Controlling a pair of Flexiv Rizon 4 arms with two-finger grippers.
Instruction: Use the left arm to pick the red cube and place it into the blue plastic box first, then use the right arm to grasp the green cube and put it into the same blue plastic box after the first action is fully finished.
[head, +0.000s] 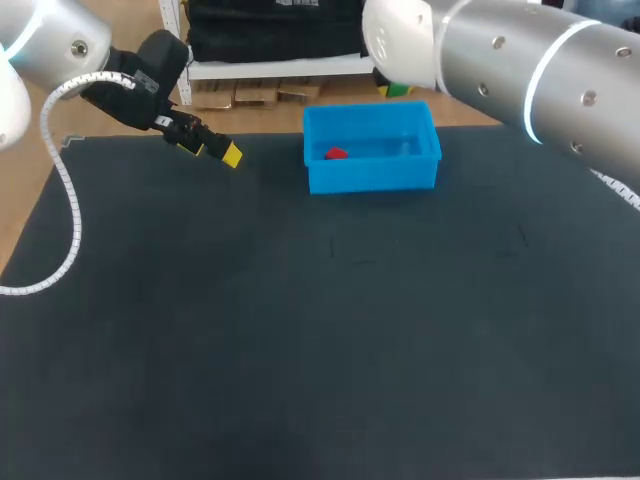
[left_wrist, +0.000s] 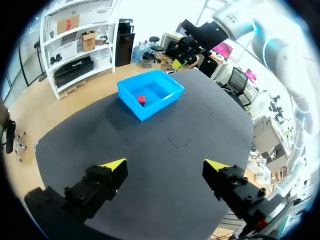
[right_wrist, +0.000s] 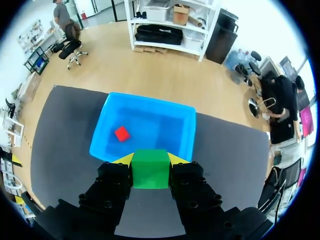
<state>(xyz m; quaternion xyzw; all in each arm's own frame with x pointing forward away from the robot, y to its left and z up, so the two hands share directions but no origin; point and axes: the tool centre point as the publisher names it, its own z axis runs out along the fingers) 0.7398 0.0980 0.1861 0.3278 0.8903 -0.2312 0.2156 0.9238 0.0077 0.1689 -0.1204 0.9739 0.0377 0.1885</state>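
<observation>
Progress: the red cube (head: 336, 153) lies in the blue plastic box (head: 372, 178), upper centre. The left gripper (head: 215, 150), upper left, hangs with fingers apart, empty. The right gripper (right_wrist: 150, 159) has its fingers clamped on the green cube (right_wrist: 150, 172) near the box; releasing it inside seems all that is left.

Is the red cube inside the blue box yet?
Inside: the red cube lies on the floor of the blue box, visible in all three views.

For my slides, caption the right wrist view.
Right gripper holds the green cube, the blue box just ahead with the red cube inside.
</observation>
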